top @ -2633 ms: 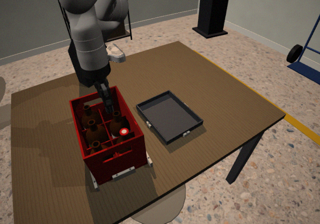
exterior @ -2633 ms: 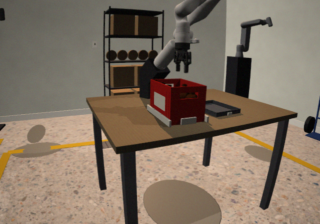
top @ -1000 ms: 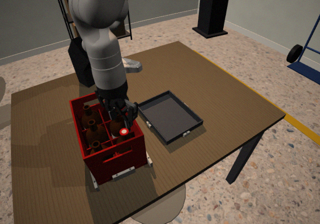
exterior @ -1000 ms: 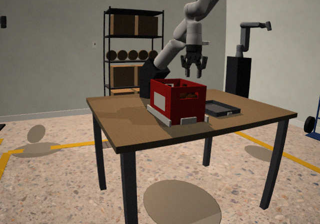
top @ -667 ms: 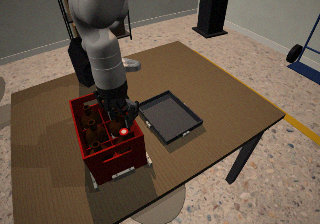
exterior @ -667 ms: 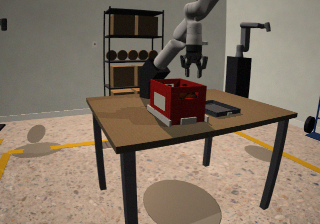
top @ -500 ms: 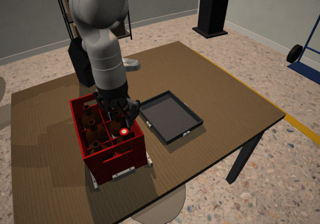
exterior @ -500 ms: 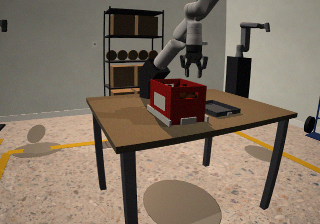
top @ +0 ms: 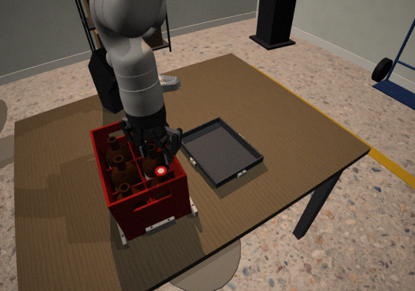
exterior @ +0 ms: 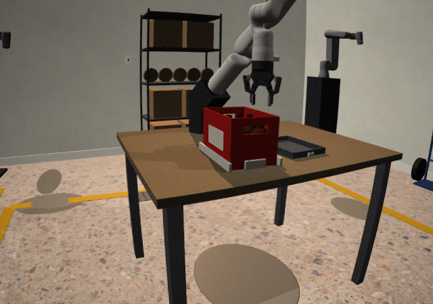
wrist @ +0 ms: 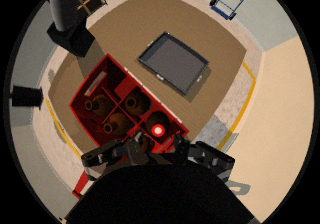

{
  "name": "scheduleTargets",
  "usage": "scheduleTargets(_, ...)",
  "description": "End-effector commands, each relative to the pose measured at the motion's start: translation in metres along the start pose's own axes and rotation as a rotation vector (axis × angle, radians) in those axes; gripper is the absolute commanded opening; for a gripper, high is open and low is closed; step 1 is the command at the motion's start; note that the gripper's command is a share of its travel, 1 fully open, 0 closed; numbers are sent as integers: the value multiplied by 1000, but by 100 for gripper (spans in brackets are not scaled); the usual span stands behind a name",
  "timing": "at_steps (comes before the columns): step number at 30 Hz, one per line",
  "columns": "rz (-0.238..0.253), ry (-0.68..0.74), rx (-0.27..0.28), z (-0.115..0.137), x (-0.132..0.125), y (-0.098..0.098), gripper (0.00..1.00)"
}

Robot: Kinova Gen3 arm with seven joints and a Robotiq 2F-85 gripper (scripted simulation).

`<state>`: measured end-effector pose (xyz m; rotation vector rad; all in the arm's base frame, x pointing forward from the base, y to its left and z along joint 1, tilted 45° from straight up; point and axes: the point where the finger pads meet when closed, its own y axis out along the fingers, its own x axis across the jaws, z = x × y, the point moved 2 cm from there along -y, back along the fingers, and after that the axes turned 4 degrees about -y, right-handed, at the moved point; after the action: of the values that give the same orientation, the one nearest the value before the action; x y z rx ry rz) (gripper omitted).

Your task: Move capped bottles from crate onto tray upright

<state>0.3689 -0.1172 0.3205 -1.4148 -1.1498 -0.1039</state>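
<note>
The red crate stands on the table. One capped bottle, with a red and white cap, stands in its near right corner cell in the top view. Several open brown bottles stand in other cells, among them one in the middle of the left row and one beside the capped bottle. The dark tray is empty. My gripper is partly open and empty, pointing down above the crate, near the capped bottle.
Pale strips lie around the crate's base. Small pale blocks sit by the tray's edges. The tray lies to the right of the crate in the top view. The crate's walls and dividers surround the bottles.
</note>
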Motion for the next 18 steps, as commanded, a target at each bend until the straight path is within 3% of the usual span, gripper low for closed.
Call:
scheduleTargets(1,2,-46,-3,-2,1,-1,60)
scheduleTargets(18,2,-54,-3,-2,1,-1,60)
